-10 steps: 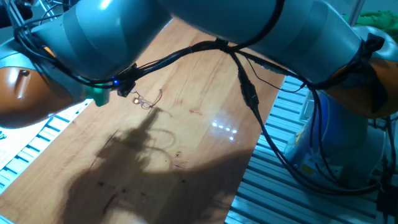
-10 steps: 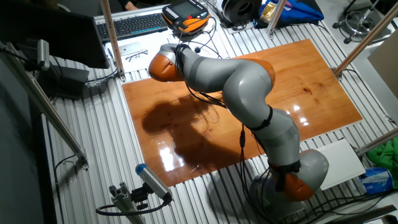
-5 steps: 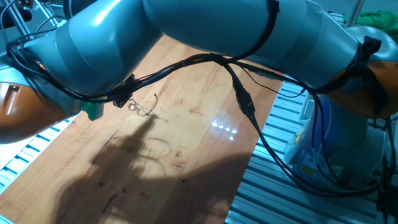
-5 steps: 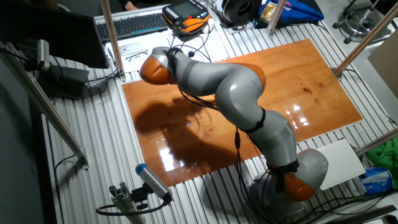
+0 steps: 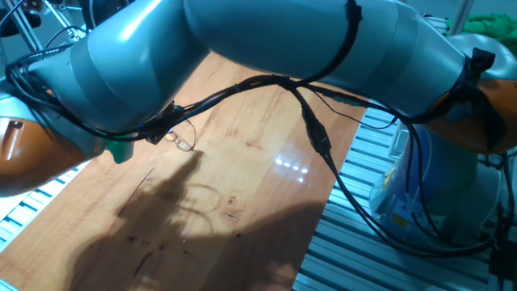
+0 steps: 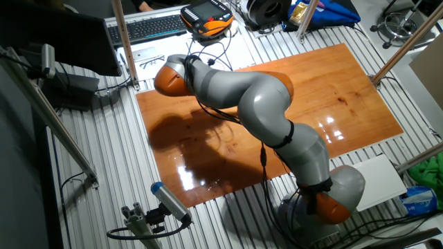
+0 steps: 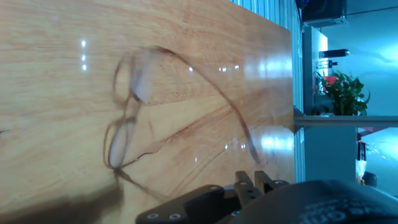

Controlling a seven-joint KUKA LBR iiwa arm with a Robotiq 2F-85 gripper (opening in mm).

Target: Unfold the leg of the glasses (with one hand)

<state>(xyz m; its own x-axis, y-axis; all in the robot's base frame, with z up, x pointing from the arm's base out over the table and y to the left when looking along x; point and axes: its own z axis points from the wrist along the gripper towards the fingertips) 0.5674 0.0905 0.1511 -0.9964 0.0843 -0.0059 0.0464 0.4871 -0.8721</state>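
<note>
A silver-grey robot arm (image 6: 266,111) with rounded orange joint caps (image 6: 168,79), black cables (image 5: 319,133) strung along its links, and a teal ring (image 5: 121,149) beside the black hand (image 5: 157,133).

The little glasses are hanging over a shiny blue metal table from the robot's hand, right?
Not quite: the table is shiny brown wood, not blue metal. The hand view shows the wood grain under the glasses clearly. The glasses do hang from the hand.
</note>
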